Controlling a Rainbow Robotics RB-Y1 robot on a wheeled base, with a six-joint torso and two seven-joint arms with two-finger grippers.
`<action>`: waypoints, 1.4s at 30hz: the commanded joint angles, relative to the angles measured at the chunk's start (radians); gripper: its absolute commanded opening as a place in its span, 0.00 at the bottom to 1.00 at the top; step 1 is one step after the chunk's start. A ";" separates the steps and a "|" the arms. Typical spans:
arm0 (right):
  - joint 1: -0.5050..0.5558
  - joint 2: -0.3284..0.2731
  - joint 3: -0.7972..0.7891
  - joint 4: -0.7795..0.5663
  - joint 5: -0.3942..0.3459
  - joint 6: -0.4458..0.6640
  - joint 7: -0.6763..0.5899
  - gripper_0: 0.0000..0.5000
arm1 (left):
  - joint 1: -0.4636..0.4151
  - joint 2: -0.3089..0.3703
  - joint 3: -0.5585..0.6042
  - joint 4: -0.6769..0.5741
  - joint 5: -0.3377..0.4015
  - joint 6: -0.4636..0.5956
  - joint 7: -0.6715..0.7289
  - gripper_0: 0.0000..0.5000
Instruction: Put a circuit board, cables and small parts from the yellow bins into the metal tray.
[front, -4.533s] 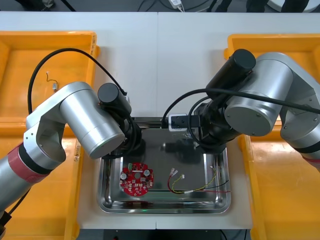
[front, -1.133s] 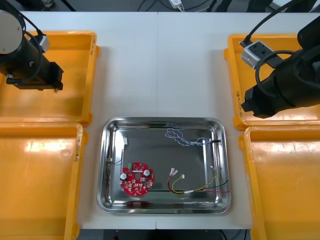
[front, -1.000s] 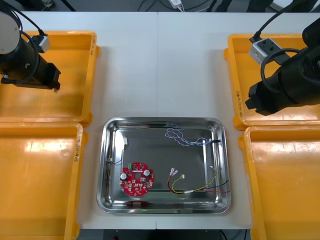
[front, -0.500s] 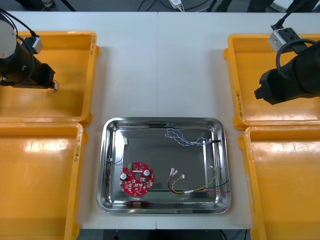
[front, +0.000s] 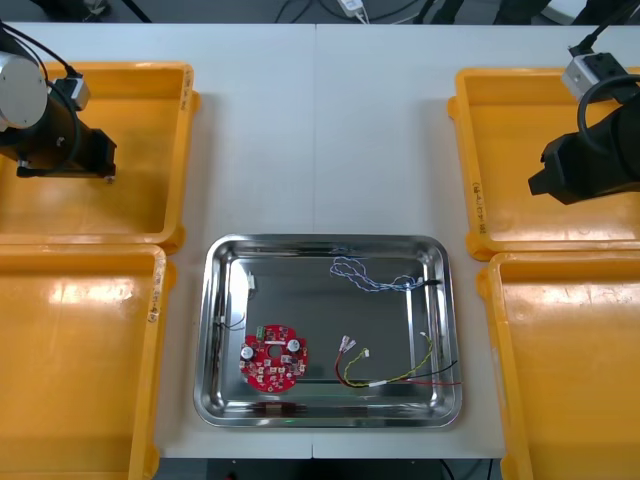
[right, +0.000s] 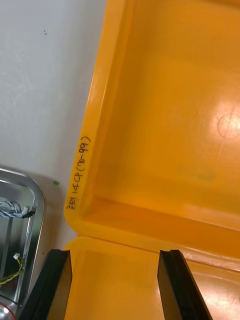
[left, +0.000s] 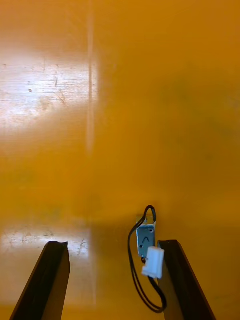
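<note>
**Desk:** Where does the left gripper (left: 112, 245) stand?

**Photographer:** Low over the floor of the far left-hand yellow plastic bin (front: 150, 215), its black fingers spread wide. A small metal part (left: 145, 239) with a looped black wire and a white plug lies between them, close to one finger and ungripped.

**Desk:** And the right gripper (right: 115, 252)?

**Photographer:** Fingers likewise apart, holding nothing, at the line where the far right-hand yellow bin (right: 165, 125) meets the nearer right-hand bin (right: 125, 280).

**Desk:** The shiny rectangular metal tray (front: 325, 243)?

**Photographer:** Mid-table, between the bins. Inside lie a round red circuit board (front: 272, 361), a twisted blue and white cable (front: 372, 276) and a red and yellow cable (front: 395, 375), the board well apart from both.
</note>
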 joint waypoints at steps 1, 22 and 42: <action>0.035 -0.066 -0.036 0.039 -0.015 -0.057 -0.082 1.00 | -0.048 -0.020 0.020 0.000 -0.013 -0.015 -0.012 1.00; 0.196 -0.158 -0.160 0.126 -0.043 -0.136 -0.022 1.00 | -0.014 -0.027 -0.027 0.010 -0.010 -0.072 -0.018 1.00; 0.310 -0.183 -0.310 0.151 -0.152 -0.083 0.086 1.00 | 0.029 -0.030 -0.033 0.010 0.018 -0.116 -0.036 1.00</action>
